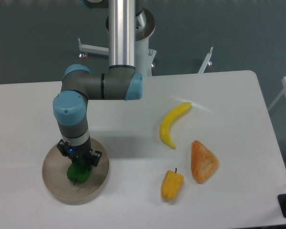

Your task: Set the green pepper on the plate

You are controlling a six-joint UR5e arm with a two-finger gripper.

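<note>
The green pepper [77,173] is dark green and glossy and sits over the middle of the beige-tan plate [55,183] at the front left of the table. My gripper [79,164] points straight down right over the pepper, its fingers on either side of the pepper's top. The gripper body hides the pepper's upper part and the fingertips. I cannot tell whether the jaws grip the pepper or stand just apart from it, nor whether the pepper rests on the plate or hangs just above it.
A yellow banana [174,124] lies right of centre. An orange-brown bread wedge [204,161] and a yellow-orange pepper [172,185] lie at the front right. The arm's base column [121,33] stands at the back. A white table edge shows at far right.
</note>
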